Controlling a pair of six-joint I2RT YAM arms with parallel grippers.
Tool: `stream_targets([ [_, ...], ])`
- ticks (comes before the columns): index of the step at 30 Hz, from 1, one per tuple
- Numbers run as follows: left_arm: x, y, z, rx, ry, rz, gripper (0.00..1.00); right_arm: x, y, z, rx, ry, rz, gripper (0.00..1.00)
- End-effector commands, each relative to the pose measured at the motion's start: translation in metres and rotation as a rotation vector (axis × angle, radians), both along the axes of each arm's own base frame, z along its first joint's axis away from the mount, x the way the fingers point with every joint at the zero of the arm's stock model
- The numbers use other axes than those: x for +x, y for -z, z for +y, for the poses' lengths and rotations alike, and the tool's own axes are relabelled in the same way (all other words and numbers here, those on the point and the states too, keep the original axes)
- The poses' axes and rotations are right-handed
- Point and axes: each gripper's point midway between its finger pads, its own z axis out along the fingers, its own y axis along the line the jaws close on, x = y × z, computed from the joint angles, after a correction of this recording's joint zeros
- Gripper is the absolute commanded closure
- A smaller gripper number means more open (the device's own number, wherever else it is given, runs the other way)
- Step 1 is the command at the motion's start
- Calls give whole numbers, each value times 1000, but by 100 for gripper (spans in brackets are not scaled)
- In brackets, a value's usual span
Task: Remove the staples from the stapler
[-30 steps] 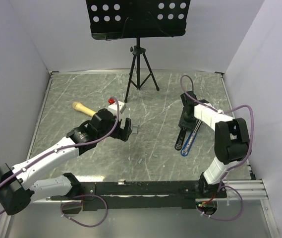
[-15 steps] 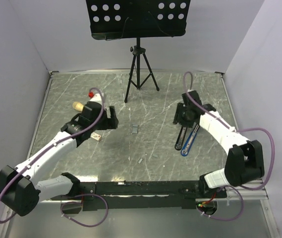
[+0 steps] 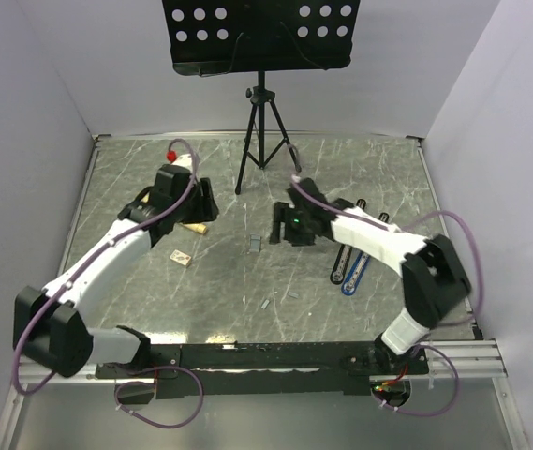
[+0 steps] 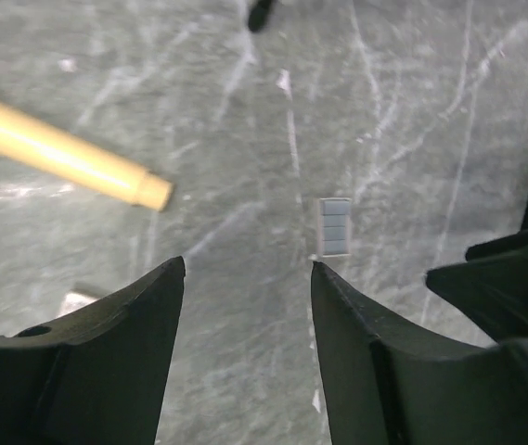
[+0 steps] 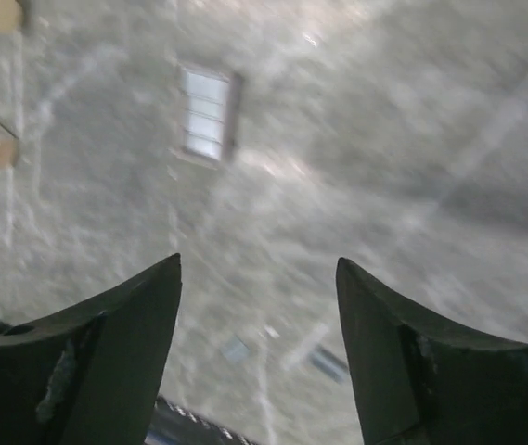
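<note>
Since a second ago the left fingers (image 3: 203, 202) have moved a little further left of the desk's (image 3: 154, 309) middle, above a round, pale wooden handle (image 4: 69, 159). The right fingers (image 3: 279, 225) have left the stapler (image 3: 338, 267) and swung left to just beside the staples (image 3: 254, 246). A small tan block (image 3: 182, 257), hidden under the left arm before, now shows.

Both pairs of fingers are released, spread apart with nothing between them, only bare desk.

The staples are a short, flat, silver-grey ribbed strip lying alone near the middle of the grey marbled desk, with a few tiny grey bits (image 3: 266, 303) nearer the arm bases. The stapler, slim, black and elongated, lies right of centre, close beside a blue-handled tool (image 3: 355, 278), its far part crossed by the right arm.
</note>
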Motion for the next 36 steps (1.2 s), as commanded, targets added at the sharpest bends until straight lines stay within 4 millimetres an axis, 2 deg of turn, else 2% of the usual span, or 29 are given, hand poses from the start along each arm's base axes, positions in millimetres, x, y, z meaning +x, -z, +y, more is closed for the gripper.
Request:
stream_targets([
  [1, -7, -14, 29, 31, -77, -98, 39, 22, -6, 40, -32, 36, -31, 23],
  [2, -12, -25, 30, 5, -73, -142, 39, 31, -12, 44, -43, 62, -51, 22],
  [3, -20, -14, 31, 5, -61, -129, 38, 30, -10, 51, -57, 59, -52, 22],
  [4, -26, -16, 27, -20, -35, -141, 38, 33, 0, 55, -79, 59, -42, 21],
  [5, -32, -27, 27, -46, -24, -186, 37, 40, -4, 59, -100, 70, -63, 21],
  [6, -38, -19, 28, -47, -16, -180, 36, 40, -1, 61, -128, 70, -61, 20],
  [7, -42, -19, 29, -51, -10, -190, 36, 39, 11, 64, -172, 69, -41, 20],
  [8, -45, -24, 35, -51, -33, -213, 35, 44, 8, 62, -214, 96, -45, 20],
  [10, -50, -25, 41, -48, -50, -232, 35, 48, 16, 69, -247, 112, -30, 19],
  [15, -50, -38, 44, -69, -72, -284, 34, 48, 32, 76, -296, 110, -16, 18],
  [19, -49, -37, 46, -52, -76, -273, 34, 48, 51, 79, -320, 99, 22, 19],
  [26, -49, -45, 49, -50, -83, -307, 34, 51, 60, 88, -305, 61, 10, 22],
  [27, -49, -45, 49, -49, -85, -306, 34, 51, 66, 87, -321, 58, 18, 23],
  [36, -51, -41, 49, -47, -82, -290, 34, 64, 76, 92, -366, 3, -27, 27],
])
